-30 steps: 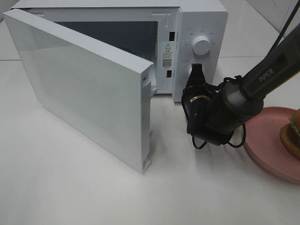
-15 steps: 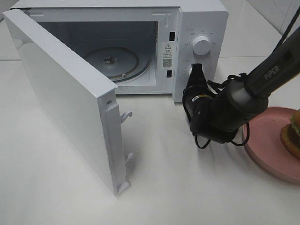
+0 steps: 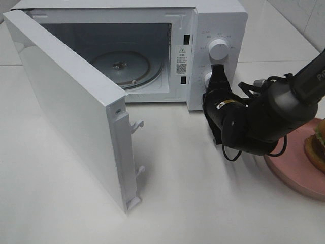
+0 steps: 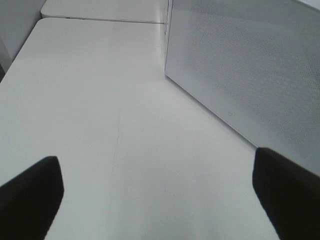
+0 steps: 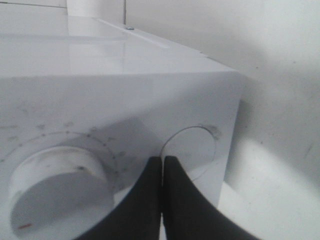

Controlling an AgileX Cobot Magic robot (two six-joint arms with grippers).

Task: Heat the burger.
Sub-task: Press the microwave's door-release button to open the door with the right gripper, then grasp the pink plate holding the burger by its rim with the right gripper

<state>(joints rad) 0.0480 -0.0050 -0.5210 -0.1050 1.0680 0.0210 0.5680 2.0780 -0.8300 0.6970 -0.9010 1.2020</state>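
Counting the boxy white microwave's door open, I've yet to load the golden-bunned burger off the round pink plate; right gripper pinched closed and empty, left gripper spread wide.

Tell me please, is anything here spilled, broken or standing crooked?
Nothing stands out. The microwave door hangs open, the turntable lies flat and bare inside, and the burger sits on the pink plate. No spill or damage shows.

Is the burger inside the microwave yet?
No: the glass turntable in the open microwave is bare, and the burger sits on the pink plate.
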